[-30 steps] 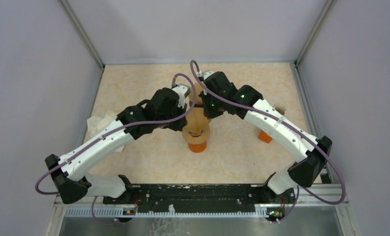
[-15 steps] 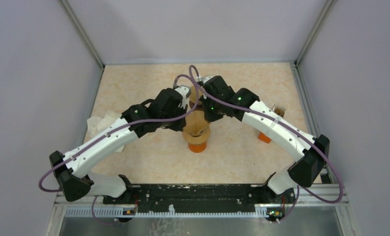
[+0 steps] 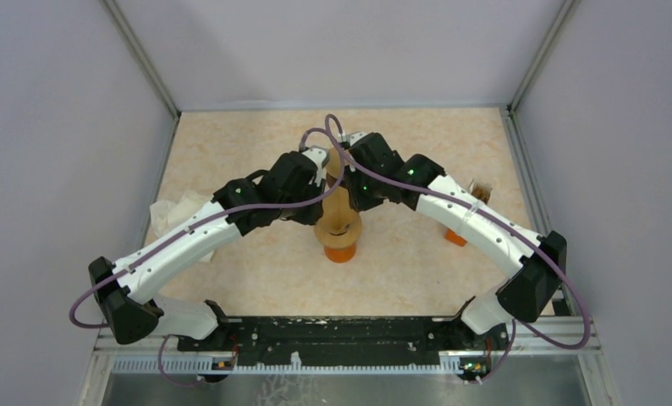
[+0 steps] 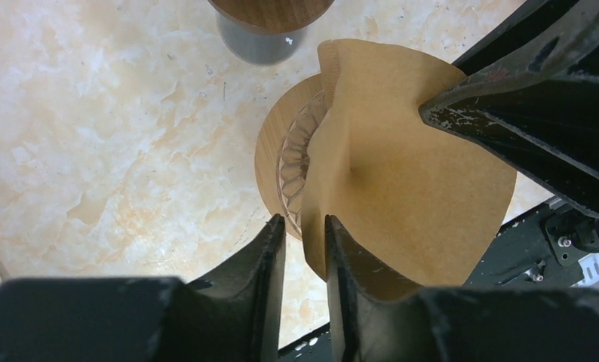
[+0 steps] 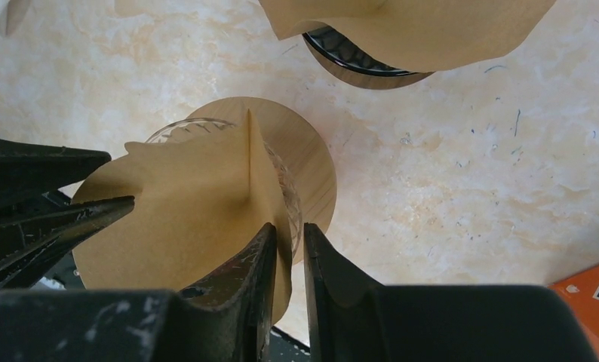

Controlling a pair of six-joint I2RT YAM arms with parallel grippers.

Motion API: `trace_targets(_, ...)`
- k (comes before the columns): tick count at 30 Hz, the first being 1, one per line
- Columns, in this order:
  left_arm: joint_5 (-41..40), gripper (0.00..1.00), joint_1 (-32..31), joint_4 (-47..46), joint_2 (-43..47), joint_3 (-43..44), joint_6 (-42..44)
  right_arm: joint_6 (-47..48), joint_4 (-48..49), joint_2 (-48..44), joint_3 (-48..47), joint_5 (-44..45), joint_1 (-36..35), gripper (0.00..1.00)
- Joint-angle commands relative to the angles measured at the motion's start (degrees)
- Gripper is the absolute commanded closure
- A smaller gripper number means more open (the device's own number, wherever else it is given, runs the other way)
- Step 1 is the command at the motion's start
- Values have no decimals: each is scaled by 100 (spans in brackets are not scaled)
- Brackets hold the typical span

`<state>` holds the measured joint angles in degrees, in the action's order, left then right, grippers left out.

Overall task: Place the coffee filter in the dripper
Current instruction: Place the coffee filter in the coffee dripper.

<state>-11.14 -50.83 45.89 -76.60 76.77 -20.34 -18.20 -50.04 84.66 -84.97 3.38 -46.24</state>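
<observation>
Both left tool [image 4: 304, 223] and right tool [image 5: 289, 228], barely parted, straddle the filter [image 4: 410, 166] rim. Uneven release may tip it off the dripper [image 4: 271, 147].

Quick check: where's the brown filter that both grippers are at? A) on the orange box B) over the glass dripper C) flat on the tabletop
B: the coffee filter lies across the glass dripper, whose ribbed rim and wooden collar show beside it. The left gripper and the right gripper are at opposite edges of the filter.
</observation>
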Motion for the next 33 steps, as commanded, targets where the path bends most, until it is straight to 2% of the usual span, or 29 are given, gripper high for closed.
trace_targets(1, -123, 65, 29, -54, 21, -49, -28, -26, 231, -243, 30, 57, 42, 78)
trace_targets(11, -234, 59, 29, -47, 75, -210, -115, -77, 357, -455, 379, 177, 45, 68)
trace_targets(19, -148, 56, 29, -344, 136, -420, -183, -114, 595, -451, 677, 74, 45, 65)
trace_targets(33, -152, 55, 29, -560, 225, -654, -302, -70, 663, -521, 667, 63, 45, 62)
